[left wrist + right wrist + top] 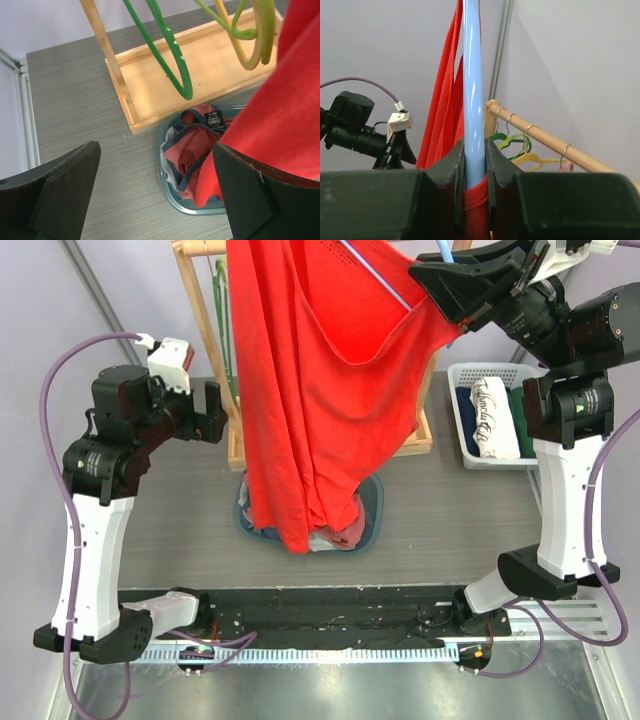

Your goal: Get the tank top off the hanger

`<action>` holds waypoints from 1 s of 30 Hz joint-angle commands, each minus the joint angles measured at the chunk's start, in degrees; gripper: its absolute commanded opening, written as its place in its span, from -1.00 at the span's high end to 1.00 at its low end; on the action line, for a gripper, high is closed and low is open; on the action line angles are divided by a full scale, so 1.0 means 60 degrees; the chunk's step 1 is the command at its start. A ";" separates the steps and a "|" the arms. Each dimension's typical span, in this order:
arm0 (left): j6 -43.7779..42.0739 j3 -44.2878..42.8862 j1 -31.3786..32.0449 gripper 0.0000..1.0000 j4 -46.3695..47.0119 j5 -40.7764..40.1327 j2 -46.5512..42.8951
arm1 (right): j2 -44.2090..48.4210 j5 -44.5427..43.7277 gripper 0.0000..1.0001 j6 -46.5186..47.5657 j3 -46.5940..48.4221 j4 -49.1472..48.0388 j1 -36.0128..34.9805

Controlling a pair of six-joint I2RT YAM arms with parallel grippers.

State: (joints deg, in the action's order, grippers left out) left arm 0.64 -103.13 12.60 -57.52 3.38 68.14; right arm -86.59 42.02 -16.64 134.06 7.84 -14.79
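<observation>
High above the grey bench (470,525), the right tool (474,155) is clamping the light-blue plastic hanger (472,75), which is carrying the red fabric tank top (310,390).
Its jaws are pinching the hanger bar, with a band of red cloth sitting between them. The garment is draping down from there toward the blue-grey tray (376,502) of clothes. The left tool (205,415) is standing wide open just beside the cloth, gripping nothing. The removal is looking barely begun, as the top is not yet off the hanger.

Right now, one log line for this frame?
right jaws: shut on blue hanger | left jaws: open, beside red tank top | status: tank top on hanger
</observation>
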 commanded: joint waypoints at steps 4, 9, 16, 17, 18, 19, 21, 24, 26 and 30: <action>0.0186 -0.0478 -0.0049 -0.99 0.0167 0.0360 -0.0282 | 0.0266 -0.0398 0.97 -0.0038 0.0144 -0.1013 0.0003; 0.0171 -0.0564 -0.0049 -0.99 0.0226 0.0506 -0.0341 | 0.0908 0.0669 0.97 -0.0477 -0.1200 -0.1145 -0.0011; 0.0083 -0.1516 -0.0049 -0.99 0.0006 0.1091 0.0141 | 0.2226 0.1580 0.96 0.0558 -0.3811 0.0273 -0.0055; 0.0083 -0.1677 -0.0049 -0.99 -0.0139 0.1266 0.0215 | 0.2345 0.1653 0.97 0.0751 -0.4016 0.0523 -0.0055; 0.0097 -0.2099 -0.0049 -0.99 -0.0213 0.1515 0.0303 | 0.2433 0.1741 0.97 0.0985 -0.4337 0.1076 -0.0084; 0.0098 -0.2292 -0.0049 -0.99 -0.0315 0.1662 0.0391 | 0.2593 0.1945 0.97 0.1364 -0.4456 0.1343 -0.0099; 0.0054 -0.2922 -0.0049 -0.99 -0.0579 0.1941 0.0611 | 0.2697 0.2107 0.97 0.1922 -0.4618 0.2440 -0.0157; -0.0063 -0.3698 -0.0049 -0.99 -0.1047 0.2818 0.0830 | 0.2917 0.2137 0.97 0.2729 -0.4969 0.3511 -0.0377; -0.0545 -0.4296 -0.0049 -1.00 -0.1645 0.3915 0.0933 | 0.2961 0.1846 0.97 0.3519 -0.5116 0.4400 -0.0655; -0.1468 -0.4872 -0.0049 -0.99 -0.2264 0.5587 0.0789 | 0.2699 -0.0026 0.97 0.5027 -0.5146 0.6278 -0.1985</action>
State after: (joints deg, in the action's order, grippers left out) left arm -2.52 -129.05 12.60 -66.13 24.23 74.32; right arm -70.52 50.96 2.09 102.76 34.92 -20.38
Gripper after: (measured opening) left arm 0.996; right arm 0.210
